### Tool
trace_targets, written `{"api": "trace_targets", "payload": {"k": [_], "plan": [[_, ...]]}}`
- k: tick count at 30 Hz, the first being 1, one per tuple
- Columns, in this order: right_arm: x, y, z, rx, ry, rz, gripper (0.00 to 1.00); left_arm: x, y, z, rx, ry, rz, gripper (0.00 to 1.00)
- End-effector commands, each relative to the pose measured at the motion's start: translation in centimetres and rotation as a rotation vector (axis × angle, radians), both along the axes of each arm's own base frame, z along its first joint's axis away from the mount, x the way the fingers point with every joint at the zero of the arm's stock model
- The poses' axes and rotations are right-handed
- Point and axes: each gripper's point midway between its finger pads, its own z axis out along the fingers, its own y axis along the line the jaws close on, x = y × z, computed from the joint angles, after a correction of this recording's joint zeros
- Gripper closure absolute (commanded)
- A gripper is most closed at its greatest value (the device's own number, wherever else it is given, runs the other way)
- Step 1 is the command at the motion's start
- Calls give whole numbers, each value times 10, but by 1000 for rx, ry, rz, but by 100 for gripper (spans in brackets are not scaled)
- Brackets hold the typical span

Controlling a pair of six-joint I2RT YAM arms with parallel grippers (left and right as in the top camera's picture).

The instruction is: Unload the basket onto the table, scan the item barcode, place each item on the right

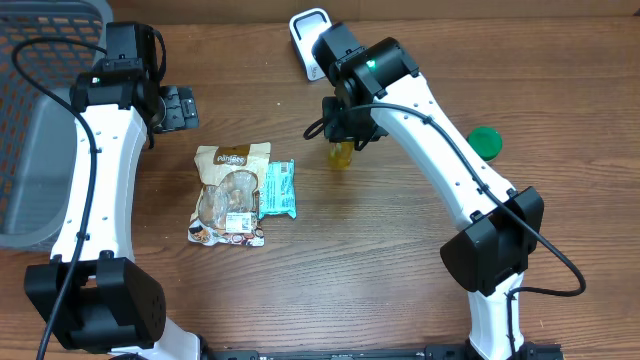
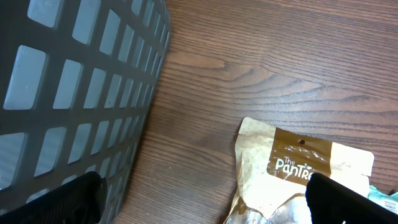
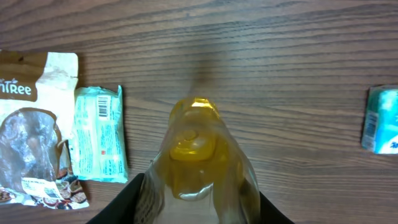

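Your right gripper (image 3: pixel 199 205) is clamped on the yellow bottle (image 3: pixel 196 143), near the scanner (image 1: pixel 308 40). The left gripper (image 1: pixel 180 106), well left of the scanner, hangs released. This looks like the pickup step. Next, turn the bottle's barcode toward the scanner.

The bottle (image 3: pixel 198 149) is yellow, the packet (image 3: pixel 98 134) teal, the basket (image 2: pixel 74 93) grey-gridded.

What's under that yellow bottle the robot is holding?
Only wooden table shows around the yellow bottle in the right gripper. The spot right under it is covered by the bottle, so I can't see that.
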Motion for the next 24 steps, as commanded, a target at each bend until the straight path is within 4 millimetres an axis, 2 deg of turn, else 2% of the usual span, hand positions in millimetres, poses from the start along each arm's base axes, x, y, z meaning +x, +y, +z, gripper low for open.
{"api": "trace_targets", "payload": {"k": [1, 8, 11, 24], "plan": [[-3, 11, 10, 9, -55, -18, 59, 3, 4, 12, 7, -31, -4, 0], [-14, 18, -4, -110, -103, -26, 59, 3, 4, 12, 7, -31, -4, 0], [-16, 24, -11, -108, -104, -12, 59, 3, 4, 12, 7, -31, -4, 0], [-16, 26, -42, -116, -95, -3, 57, 3, 4, 12, 7, -31, -4, 0]]}}
